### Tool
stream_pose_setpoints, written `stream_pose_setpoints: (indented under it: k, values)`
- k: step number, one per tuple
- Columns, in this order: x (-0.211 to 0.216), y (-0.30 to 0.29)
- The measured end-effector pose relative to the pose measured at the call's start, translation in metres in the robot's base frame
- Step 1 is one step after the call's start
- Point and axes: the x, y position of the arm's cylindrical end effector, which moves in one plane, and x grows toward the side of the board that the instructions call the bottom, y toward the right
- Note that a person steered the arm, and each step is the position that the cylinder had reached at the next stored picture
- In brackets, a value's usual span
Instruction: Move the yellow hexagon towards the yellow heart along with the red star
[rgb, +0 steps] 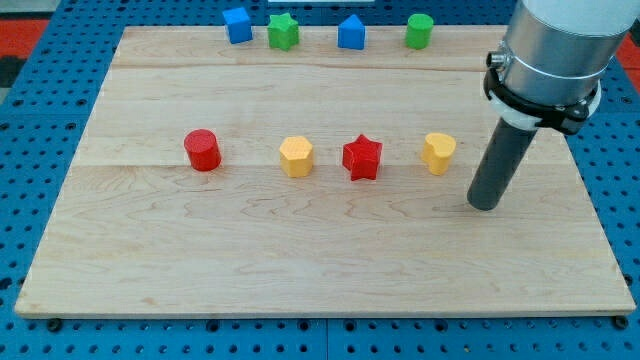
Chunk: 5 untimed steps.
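Observation:
The yellow hexagon (296, 156) sits near the middle of the wooden board. The red star (362, 157) is just to its right, with a small gap between them. The yellow heart (438, 152) lies further right in the same row. My tip (485, 204) rests on the board to the right of the yellow heart and slightly below it, apart from every block.
A red cylinder (203, 150) stands at the left of the same row. Along the view's top edge sit a blue block (238, 24), a green star (284, 31), another blue block (351, 33) and a green cylinder (419, 31). The board (320, 260) lies on a blue pegboard.

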Motion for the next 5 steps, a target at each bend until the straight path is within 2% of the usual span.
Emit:
stream_pose_setpoints:
  k: [1,3,5]
  values:
    - [0.014,-0.072]
    - [0.012,-0.194]
    - [0.010,-0.213]
